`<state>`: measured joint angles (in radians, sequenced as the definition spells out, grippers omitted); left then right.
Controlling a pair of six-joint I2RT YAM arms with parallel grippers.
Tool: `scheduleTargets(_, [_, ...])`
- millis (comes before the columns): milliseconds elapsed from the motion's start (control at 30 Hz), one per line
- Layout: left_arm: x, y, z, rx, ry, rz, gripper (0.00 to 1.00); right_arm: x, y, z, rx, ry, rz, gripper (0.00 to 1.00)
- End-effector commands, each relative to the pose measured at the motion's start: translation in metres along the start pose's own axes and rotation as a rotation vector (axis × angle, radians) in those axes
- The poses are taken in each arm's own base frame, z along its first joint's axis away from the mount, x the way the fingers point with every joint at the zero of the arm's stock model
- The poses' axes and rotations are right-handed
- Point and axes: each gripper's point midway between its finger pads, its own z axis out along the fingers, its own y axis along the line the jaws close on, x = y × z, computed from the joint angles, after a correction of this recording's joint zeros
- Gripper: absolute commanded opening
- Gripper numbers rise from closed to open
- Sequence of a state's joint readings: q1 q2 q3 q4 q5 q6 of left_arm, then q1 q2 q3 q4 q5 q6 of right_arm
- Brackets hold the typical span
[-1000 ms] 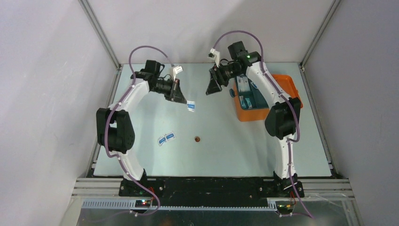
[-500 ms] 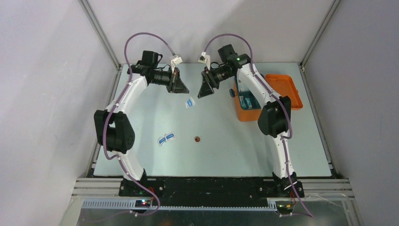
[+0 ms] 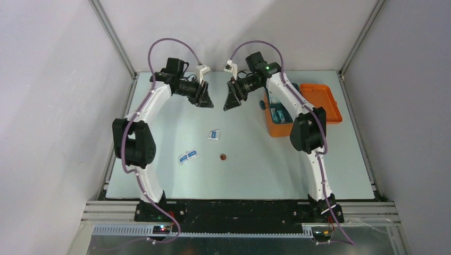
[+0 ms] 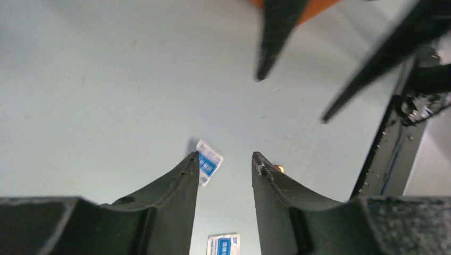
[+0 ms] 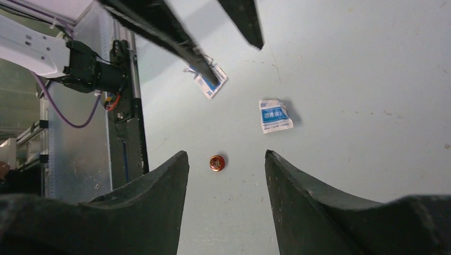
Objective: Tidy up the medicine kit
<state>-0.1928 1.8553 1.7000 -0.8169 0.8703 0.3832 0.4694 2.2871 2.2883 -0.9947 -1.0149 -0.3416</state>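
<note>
Medicine kit (image 3: 276,130) sorting: we're reading the step in hand as collecting loose sachets. The left gripper (image 4: 224,155) is hanging high over the far middle of the table (image 3: 255,175), jaws parted and nothing between them. Near of it, a single blue-and-white sachet (image 3: 214,134) is lying flat. A pair of sachets (image 3: 188,155) is sitting nearer and further left, with a small red-brown round piece (image 3: 223,156) right of them. The right gripper (image 5: 226,154) is facing the left one at close range, also spread and empty. We're advising one arm at a time: come straight down, straddle the sachet's short side, pinch an edge. The medicine kit is sitting far right, open face up. Its long axis is running near-far, slightly skewed, with the lid (image 3: 325,100) lying open to the right.
</note>
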Motion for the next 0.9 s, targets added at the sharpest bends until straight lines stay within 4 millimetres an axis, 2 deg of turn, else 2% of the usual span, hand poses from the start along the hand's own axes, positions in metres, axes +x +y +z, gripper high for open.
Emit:
scheduleTargets(0, [0.035,0.056,0.009,-0.236,0.120,-0.177,0.49,0.009,-0.009,-0.003,0.081,0.038,-0.003,0.58])
scheduleTargets(67, [0.046,0.065,0.014,-0.276,0.128,-0.326,0.51,0.018,-0.014,0.000,0.103,0.056,0.035,0.57])
scheduleTargets(133, [0.058,0.072,0.020,-0.303,0.137,-0.399,0.52,0.028,-0.020,0.005,0.120,0.070,0.088,0.54])
scheduleTargets(267, [0.085,0.076,0.029,-0.338,0.172,-0.495,0.52,0.042,-0.032,0.018,0.114,0.085,0.184,0.51])
scheduleTargets(400, [0.103,0.077,0.033,-0.337,0.202,-0.550,0.51,0.047,-0.046,0.037,0.101,0.069,0.299,0.49])
scheduleTargets(500, [0.109,0.074,0.040,-0.294,0.212,-0.578,0.40,0.049,-0.056,0.051,0.121,0.058,0.356,0.45])
scheduleTargets(667, [0.128,0.067,0.046,-0.259,0.245,-0.629,0.35,0.055,-0.058,0.080,0.146,0.066,0.422,0.48])
scheduleTargets(733, [0.133,0.062,0.048,-0.236,0.253,-0.652,0.34,0.062,-0.060,0.089,0.148,0.080,0.459,0.48])
scheduleTargets(833, [0.142,0.053,0.051,-0.189,0.264,-0.693,0.27,0.077,-0.072,0.099,0.207,0.111,0.490,0.47])
scheduleTargets(867, [0.144,0.051,0.052,-0.172,0.263,-0.706,0.21,0.082,-0.075,0.100,0.223,0.121,0.494,0.46])
